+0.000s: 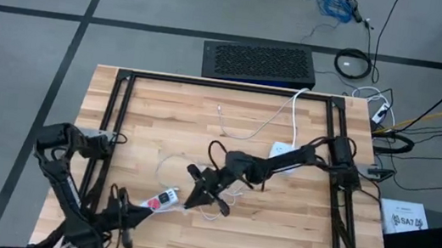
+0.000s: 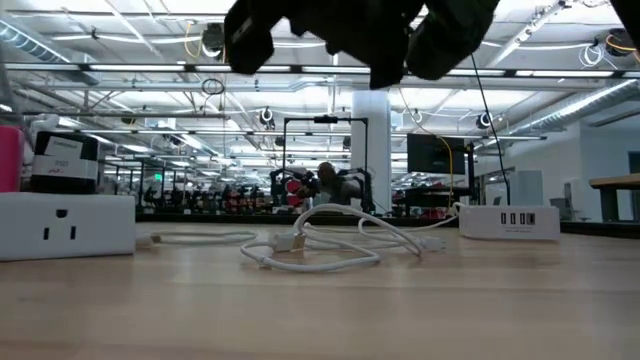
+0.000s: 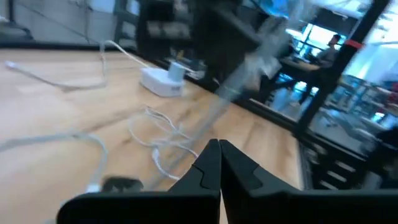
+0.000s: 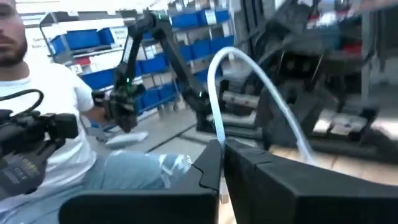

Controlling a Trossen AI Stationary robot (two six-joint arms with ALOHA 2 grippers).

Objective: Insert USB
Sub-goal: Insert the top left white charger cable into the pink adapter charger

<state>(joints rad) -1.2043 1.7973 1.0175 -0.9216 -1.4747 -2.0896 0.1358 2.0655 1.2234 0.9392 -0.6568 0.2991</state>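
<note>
A white USB cable (image 1: 211, 208) lies in loose coils mid-table, also seen in the low view (image 2: 320, 245). My right gripper (image 1: 197, 195) reaches in level from the right, high above the coils, shut on a strand of it. A white power strip with a pink plug and a black charger in it lies flat near the front edge. Behind the coils a white USB charger block (image 1: 281, 153) sits on the table, with a second white cable (image 1: 242, 127) running off it. My left gripper (image 1: 134, 215) is at the front left beside the power strip, shut (image 3: 219, 149) with nothing between its fingers. My right gripper pinches a strand of the white cable (image 4: 216, 127) between its two shut fingers, which point about level toward the table's front left. From the fingertips the cable rises in a slack arc and drops away. Which part of the cable it has cannot be told.
A black metal frame (image 1: 117, 102) borders the table's left, far and right sides. A black vented box (image 1: 256, 62) stands behind the far edge. A person in a white shirt (image 4: 43, 112) sits at the table's front side. Bare wood lies far left (image 1: 163, 108).
</note>
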